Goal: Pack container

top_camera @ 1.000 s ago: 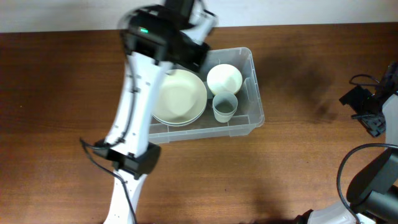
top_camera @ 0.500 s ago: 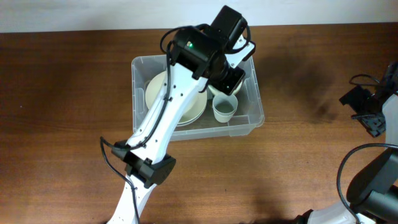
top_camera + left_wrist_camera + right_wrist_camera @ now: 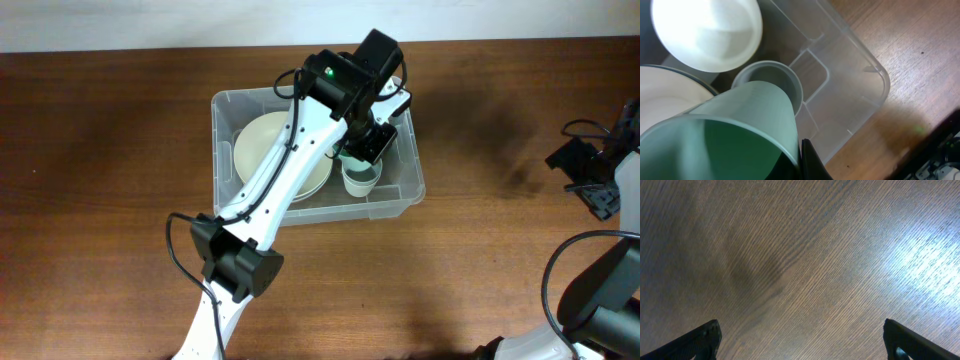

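Note:
The clear plastic container (image 3: 225,110) sits on the table at centre back. Inside lie stacked cream plates (image 3: 262,140), a white bowl (image 3: 707,30) and a pale green cup (image 3: 360,180), which also shows in the left wrist view (image 3: 771,80). My left gripper (image 3: 365,140) hovers over the container's right half, shut on a second pale green cup (image 3: 725,135), held just above the cup in the container. My right gripper (image 3: 802,340) is open and empty over bare table at the far right (image 3: 590,175).
The brown wooden table (image 3: 500,260) stretches around the container. The left arm's base and cable (image 3: 235,265) stand in front of the container. A pale wall (image 3: 100,25) runs along the back edge.
The left arm swung right across the container, from over the plates to over the cup at the right side, carrying the green cup. The right arm has not moved.

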Tool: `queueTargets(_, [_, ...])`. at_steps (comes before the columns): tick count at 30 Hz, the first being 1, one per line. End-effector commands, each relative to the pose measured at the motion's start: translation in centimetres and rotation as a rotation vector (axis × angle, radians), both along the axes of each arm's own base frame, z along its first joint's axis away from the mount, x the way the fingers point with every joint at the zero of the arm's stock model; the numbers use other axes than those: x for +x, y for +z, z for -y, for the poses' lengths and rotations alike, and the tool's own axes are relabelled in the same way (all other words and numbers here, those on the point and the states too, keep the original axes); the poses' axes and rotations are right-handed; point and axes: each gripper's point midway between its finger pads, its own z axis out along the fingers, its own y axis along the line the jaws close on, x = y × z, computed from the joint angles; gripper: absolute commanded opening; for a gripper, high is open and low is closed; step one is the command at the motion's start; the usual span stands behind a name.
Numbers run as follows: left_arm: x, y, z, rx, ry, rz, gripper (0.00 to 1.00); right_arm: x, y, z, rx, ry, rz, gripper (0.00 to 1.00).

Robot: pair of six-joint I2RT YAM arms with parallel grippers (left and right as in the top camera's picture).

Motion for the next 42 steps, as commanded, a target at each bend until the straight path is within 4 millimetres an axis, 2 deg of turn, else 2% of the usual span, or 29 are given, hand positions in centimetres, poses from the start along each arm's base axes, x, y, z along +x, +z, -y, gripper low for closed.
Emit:
queueTargets(1, [-0.5, -0.7, 0.5, -0.007, -0.002, -0.032, 0.01, 0.0, 0.2, 0.0, -0.006, -0.004, 0.004, 0.99])
queueTargets(5, [-0.5, -1.0, 0.5, -0.003, -0.002, -0.038, 0.02, 0.0, 0.2, 0.0, -0.006, -0.004, 0.004, 0.99])
queueTargets(6, [-0.5, -1.0, 0.5, -0.003, -0.002, -0.038, 0.05, 0.0, 0.2, 0.0, -0.006, -0.004, 0.004, 0.99])
queueTargets(7, [-0.5, -1.0, 0.5, -0.003, -0.002, -0.036, 0.15, 0.0, 0.2, 0.0, -0.006, -0.004, 0.004, 0.99])
queueTargets(8, [-0.4, -1.0, 0.5, -0.004, -0.002, -0.035, 0.3, 0.0, 0.2, 0.0, -0.006, -0.004, 0.004, 0.99])
queueTargets(11, [-0.4, -1.0, 0.5, -0.006, -0.002, -0.033, 0.46, 0.0, 0.2, 0.0, -0.006, -0.004, 0.004, 0.99])
queueTargets(14, [-0.2, -0.9, 0.7, -0.012, -0.002, -0.026, 0.79, 0.0, 0.2, 0.0, -0.006, -0.004, 0.004, 0.99])
queueTargets(15, [-0.2, -0.9, 0.7, -0.012, -0.002, -0.026, 0.93, 0.0, 0.2, 0.0, -0.006, -0.004, 0.004, 0.99])
queueTargets(16, [-0.2, -0.9, 0.7, -0.012, -0.002, -0.025, 0.99, 0.0, 0.2, 0.0, -0.006, -0.004, 0.004, 0.99])
queueTargets(21, [0.0, -1.0, 0.1, 0.002, 0.011, -0.023, 0.99, 0.0, 0.2, 0.0, -0.006, -0.004, 0.004, 0.99])
queueTargets(23, [0.7, -0.9, -1.6, 0.052, 0.071, -0.01, 0.99, 0.0, 0.2, 0.0, -0.006, -0.004, 0.004, 0.99])
queueTargets(26, [1.8, -0.2, -5.8, 0.148, 0.215, 0.008, 0.99, 0.0, 0.2, 0.0, -0.006, -0.004, 0.004, 0.99])
queueTargets(28, [2.1, 0.7, -8.1, 0.152, 0.269, 0.002, 0.99, 0.0, 0.2, 0.0, -0.006, -0.004, 0.004, 0.99])
queueTargets(33, [3.1, 3.3, -11.0, 0.068, 0.39, 0.0, 0.99, 0.0, 0.2, 0.0, -0.006, -0.004, 0.004, 0.99])
queueTargets(38, [4.1, 3.4, -12.9, 0.067, 0.438, 0.0, 0.99, 0.0, 0.2, 0.0, -0.006, -0.004, 0.004, 0.99])
queueTargets(42, [4.3, 3.4, -13.4, 0.071, 0.448, 0.003, 0.99, 0.0, 0.2, 0.0, -0.006, -0.004, 0.004, 0.99])
